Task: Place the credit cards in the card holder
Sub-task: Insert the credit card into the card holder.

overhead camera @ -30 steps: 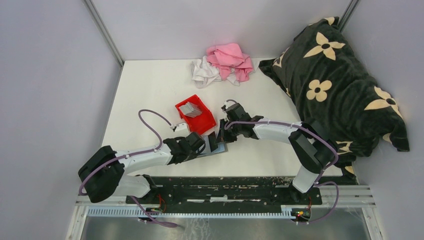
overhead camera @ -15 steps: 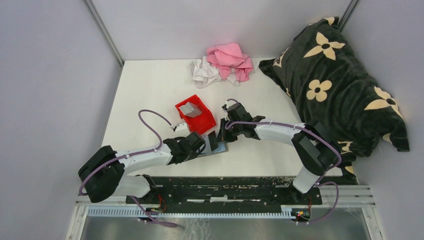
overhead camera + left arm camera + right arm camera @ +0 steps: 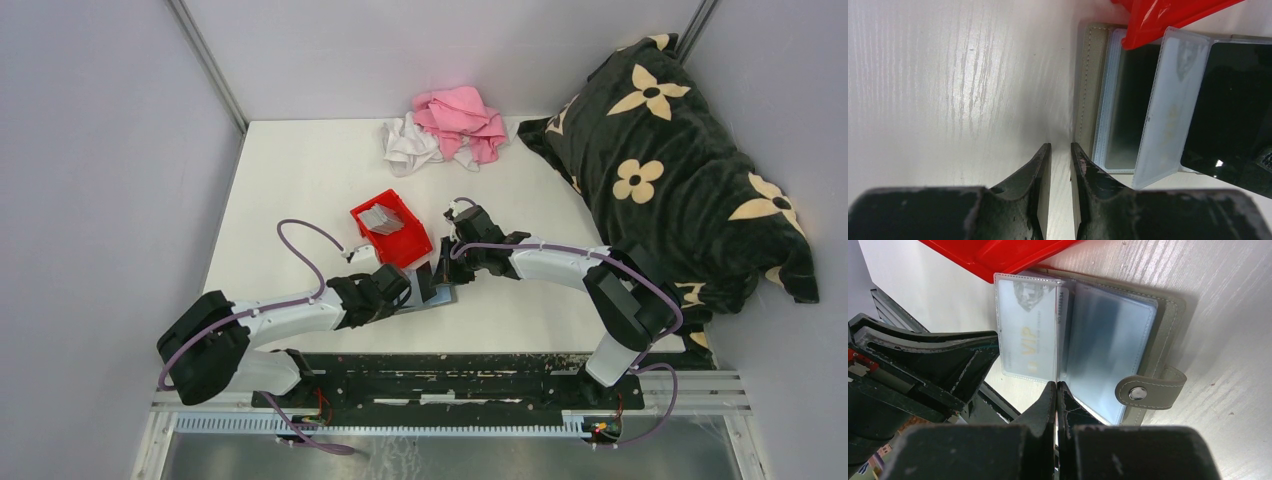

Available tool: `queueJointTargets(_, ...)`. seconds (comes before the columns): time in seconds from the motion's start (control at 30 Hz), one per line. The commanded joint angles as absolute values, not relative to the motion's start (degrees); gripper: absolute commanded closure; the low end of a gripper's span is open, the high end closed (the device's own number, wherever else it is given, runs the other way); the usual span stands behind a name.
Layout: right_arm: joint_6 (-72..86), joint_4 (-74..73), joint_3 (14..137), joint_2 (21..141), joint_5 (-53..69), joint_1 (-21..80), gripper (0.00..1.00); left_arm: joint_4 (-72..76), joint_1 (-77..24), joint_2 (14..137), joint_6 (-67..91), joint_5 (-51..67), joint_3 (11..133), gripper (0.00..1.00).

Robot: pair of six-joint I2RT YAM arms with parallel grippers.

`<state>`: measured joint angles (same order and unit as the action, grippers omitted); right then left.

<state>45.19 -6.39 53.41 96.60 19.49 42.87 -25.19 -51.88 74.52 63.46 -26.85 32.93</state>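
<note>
The bin [image 3: 410, 250] is red, the cards [image 3: 381, 217] silvery grey, the table [image 3: 300, 180] white with faint grain, and the card holder [image 3: 1170, 330] taupe-grey with pale bluish, perhaps frosted sleeves, alongside a pink cloth [image 3: 458, 118], a white cloth [image 3: 408, 146] and a black blanket [image 3: 680, 220] patterned with cream flowers.

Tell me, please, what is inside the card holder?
In the card holder, one clear sleeve holds a card printed VIP. Whether the other sleeves hold cards is unclear; the right end effector covers the fold's lower end.
</note>
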Motion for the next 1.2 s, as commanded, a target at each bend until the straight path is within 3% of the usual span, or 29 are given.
queueJointTargets(0.0,45.45,-3.78,53.25,95.84,20.62,42.98,0.99,-24.21,-52.20,75.82,62.51,-26.16,32.00,0.73)
queueJointTargets(1.17,46.17,-0.64,50.73,97.07,23.57,40.59,0.99,-22.38,-52.25,78.26,62.89,-24.09,31.37,0.74)
